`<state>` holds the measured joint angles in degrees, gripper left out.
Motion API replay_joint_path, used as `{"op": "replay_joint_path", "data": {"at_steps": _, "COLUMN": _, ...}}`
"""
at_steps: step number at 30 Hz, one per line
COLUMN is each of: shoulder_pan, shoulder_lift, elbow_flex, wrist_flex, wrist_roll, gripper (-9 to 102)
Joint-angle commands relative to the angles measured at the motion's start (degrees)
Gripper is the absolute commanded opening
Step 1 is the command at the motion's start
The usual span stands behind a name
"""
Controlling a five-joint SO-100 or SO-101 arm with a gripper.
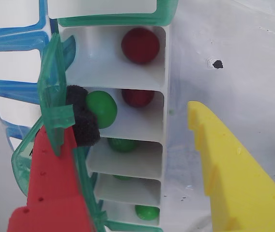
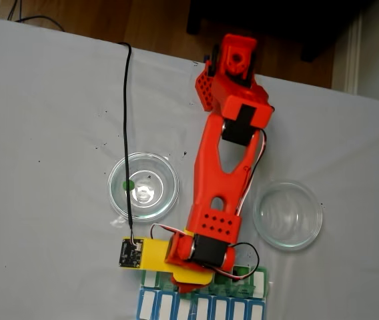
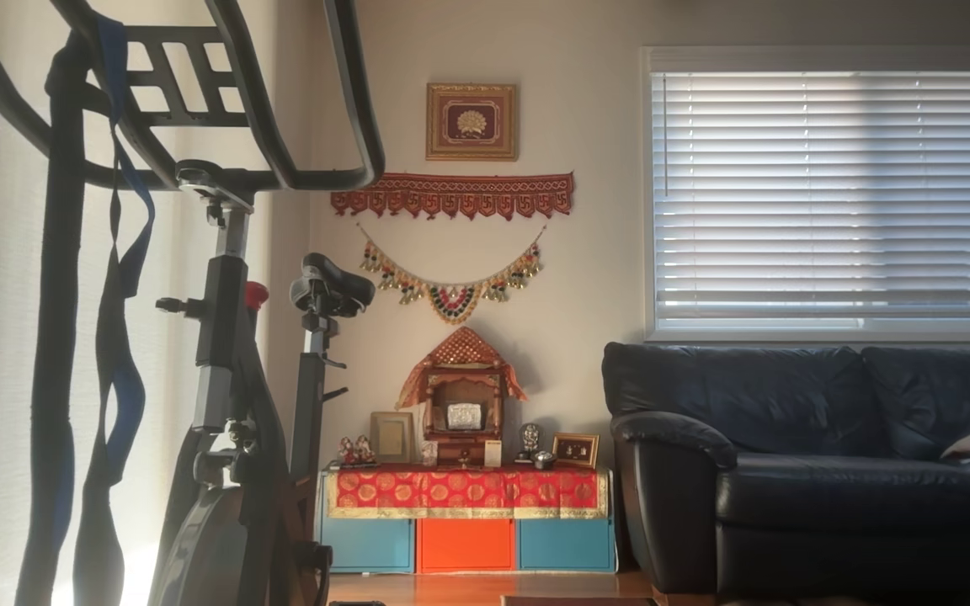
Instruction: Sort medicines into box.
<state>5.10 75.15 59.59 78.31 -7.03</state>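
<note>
Wrist view, taking the green box (image 1: 123,63) as landmark. Left of it, the blue row (image 1: 11,58) with white lids. At the box's left edge, its open green lids (image 1: 55,96) stand up; the pincer's (image 1: 142,125) red finger (image 1: 50,188) rises beside them, tipped with a black foam pad (image 1: 82,123). A green pill (image 1: 101,109) touches that pad, sitting over the mouth of the second compartment from the top. The yellow finger (image 1: 234,179) is well right of the box, over bare white tabletop (image 1: 244,58). Pincer spread wide; pill touches only the pad side, not pinched between both fingers.

Compartments, top to bottom: one dark red pill (image 1: 140,45) in the top one; another red pill (image 1: 138,97) in the second, behind the green one; a green pill (image 1: 123,144) in the third; a sliver of green in the fourth, unclear; a green pill (image 1: 146,211) in the lowest.

Fixed view, same landmark. The box (image 2: 249,283) lies at the bottom edge, the blue row (image 2: 203,310) just below it. Up and left of it, a clear dish (image 2: 143,187) with one green pill (image 2: 129,185) at its left side. The red arm (image 2: 223,173) reaches down over the box. Up and right of it, a second clear dish (image 2: 287,215).

Other view: a room with an exercise bike (image 3: 232,353), a small shrine (image 3: 462,404) and a dark sofa (image 3: 822,463).
</note>
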Motion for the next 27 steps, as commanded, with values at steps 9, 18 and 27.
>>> {"op": "replay_joint_path", "data": {"at_steps": 9, "shoulder_pan": 0.2, "shoulder_lift": 11.6, "elbow_flex": 1.3, "wrist_flex": -1.3, "wrist_roll": -1.7, "gripper": 35}}
{"op": "replay_joint_path", "data": {"at_steps": 18, "shoulder_pan": 0.0, "shoulder_lift": 15.4, "elbow_flex": 6.2, "wrist_flex": -2.6, "wrist_roll": -2.5, "gripper": 27}}
{"op": "replay_joint_path", "data": {"at_steps": 27, "shoulder_pan": -0.3, "shoulder_lift": 15.9, "elbow_flex": 7.6, "wrist_flex": -3.4, "wrist_roll": -2.7, "gripper": 30}}
